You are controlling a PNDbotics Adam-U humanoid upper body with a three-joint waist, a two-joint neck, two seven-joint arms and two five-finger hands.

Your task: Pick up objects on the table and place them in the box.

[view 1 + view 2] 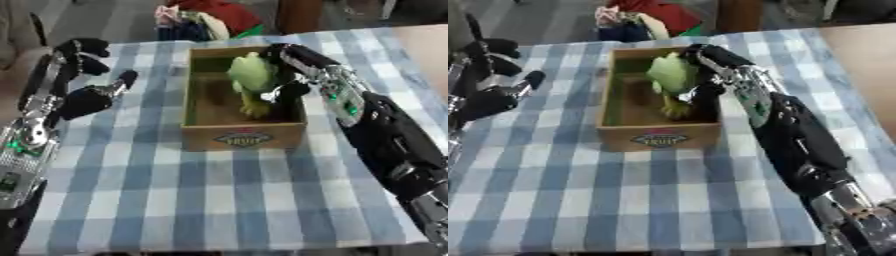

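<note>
A wooden box (pixel 243 137) with a label on its front stands on the blue and white checked tablecloth (pixel 219 190). Inside it stands a light green soft toy (pixel 252 77) with yellowish legs reaching down to the box floor. My right hand (pixel 289 75) comes in over the box's right wall, and its fingers and thumb are curled round the toy. My left hand (pixel 87 97) is at the table's left edge, apart from the box, fingers relaxed and holding nothing.
A heap of red, blue and white cloth things (pixel 206 20) lies beyond the table's far edge. A bare wooden surface (pixel 424 42) shows at the far right. The cloth in front of the box carries nothing.
</note>
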